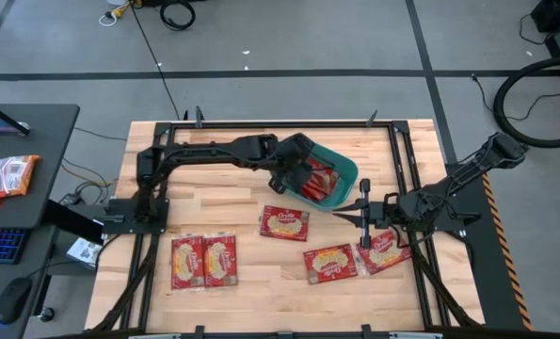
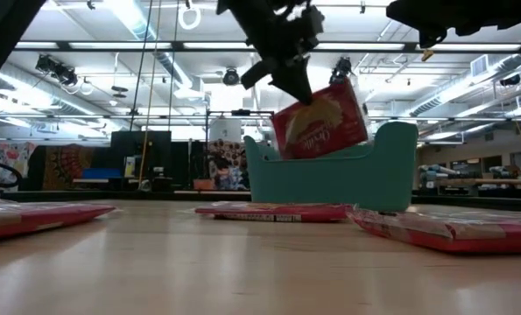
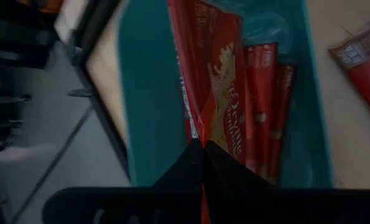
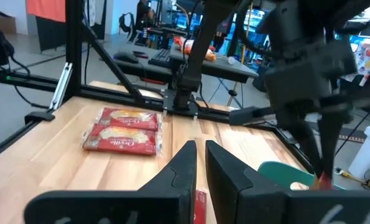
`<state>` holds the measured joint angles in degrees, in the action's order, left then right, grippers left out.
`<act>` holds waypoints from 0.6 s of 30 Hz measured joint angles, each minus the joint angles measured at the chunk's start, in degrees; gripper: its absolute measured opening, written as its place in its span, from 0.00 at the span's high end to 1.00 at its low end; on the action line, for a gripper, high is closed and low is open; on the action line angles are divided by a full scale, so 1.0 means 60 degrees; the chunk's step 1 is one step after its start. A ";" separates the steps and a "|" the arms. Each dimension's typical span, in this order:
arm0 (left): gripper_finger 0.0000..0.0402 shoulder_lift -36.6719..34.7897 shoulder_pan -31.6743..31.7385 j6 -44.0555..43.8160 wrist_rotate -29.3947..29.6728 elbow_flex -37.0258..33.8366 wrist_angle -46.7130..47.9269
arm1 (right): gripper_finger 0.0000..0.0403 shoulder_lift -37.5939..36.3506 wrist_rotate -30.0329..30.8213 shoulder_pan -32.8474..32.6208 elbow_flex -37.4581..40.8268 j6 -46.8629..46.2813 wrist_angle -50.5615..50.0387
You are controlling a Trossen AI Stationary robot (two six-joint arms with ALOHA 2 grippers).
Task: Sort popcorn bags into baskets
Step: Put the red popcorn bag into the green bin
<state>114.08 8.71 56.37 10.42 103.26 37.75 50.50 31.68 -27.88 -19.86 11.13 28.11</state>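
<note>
The left tool (image 3: 203, 149) is pinched fully shut on the top edge of a popcorn bag (image 2: 320, 120), which hangs over the teal basket (image 2: 391, 171), its lower part already inside the rim. Several bags (image 3: 268, 93) stand inside the basket. The right tool (image 1: 362, 215) hovers just beside the basket with its fingers nearly together and nothing seen in them. Judged roughly half done: five bags (image 1: 284, 222) lie on the tabletop (image 1: 242, 292), awaiting sorting.
</note>
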 joint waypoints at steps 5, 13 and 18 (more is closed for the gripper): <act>0.99 0.0550 0.0008 -0.0043 -0.0095 0.0184 0.0205 | 0.90 0.0000 -0.0006 -0.0024 0.0002 -0.0003 -0.0098; 0.98 0.0893 0.0080 -0.0041 -0.0093 0.0200 -0.0288 | 0.90 0.0000 -0.0040 -0.0025 0.0000 -0.0111 -0.0134; 0.95 0.0937 0.0142 -0.0046 -0.0088 0.0200 -0.0861 | 0.90 0.0000 -0.0044 -0.0029 0.0000 -0.0202 -0.0163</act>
<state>119.70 9.56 56.10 9.89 104.47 32.58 50.50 31.42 -28.05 -19.86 9.92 27.13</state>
